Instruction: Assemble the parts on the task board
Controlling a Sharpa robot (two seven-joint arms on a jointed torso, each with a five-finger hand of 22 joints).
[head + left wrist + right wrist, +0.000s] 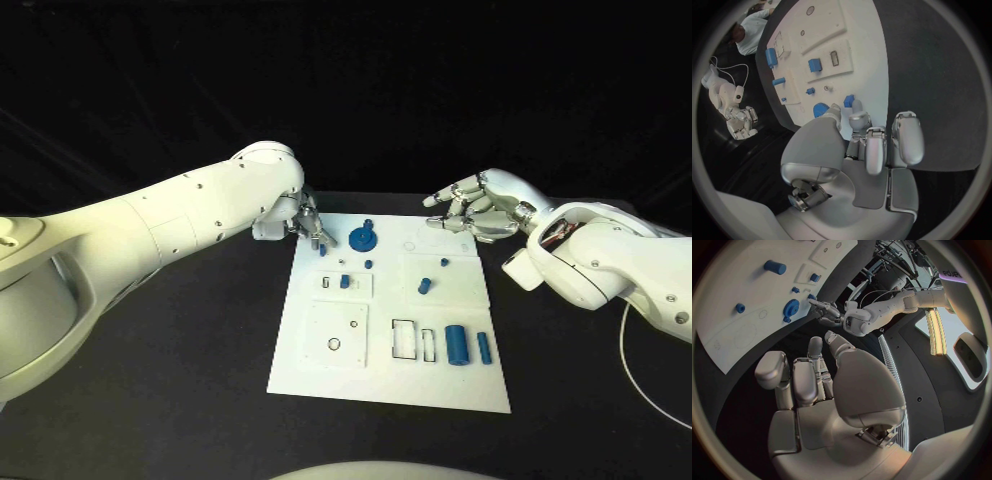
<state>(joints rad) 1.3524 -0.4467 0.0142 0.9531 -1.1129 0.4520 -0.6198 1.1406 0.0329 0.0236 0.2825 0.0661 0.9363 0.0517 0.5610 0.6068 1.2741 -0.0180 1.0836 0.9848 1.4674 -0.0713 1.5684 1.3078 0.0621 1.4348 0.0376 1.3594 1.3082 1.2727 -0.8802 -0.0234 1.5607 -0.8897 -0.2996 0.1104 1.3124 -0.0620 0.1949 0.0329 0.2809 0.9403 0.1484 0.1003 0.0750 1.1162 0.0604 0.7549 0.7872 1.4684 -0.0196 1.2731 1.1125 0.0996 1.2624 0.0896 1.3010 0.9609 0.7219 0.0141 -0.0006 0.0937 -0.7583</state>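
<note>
The left hand (300, 224) is seen at the white board's (332, 375) ten o'clock corner, fingers partly curled and apart, nothing held. The right hand (480, 206) is poised at the two o'clock corner, fingers loosely spread, empty. A large blue cylinder (457, 344) lies toward four o'clock, its long axis running twelve to six.

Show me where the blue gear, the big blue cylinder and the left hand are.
blue gear (364, 239): head view, centre of its round face.
big blue cylinder (457, 344): head view, middle of its side.
left hand (300, 222): head view, middle of the hand.
</note>
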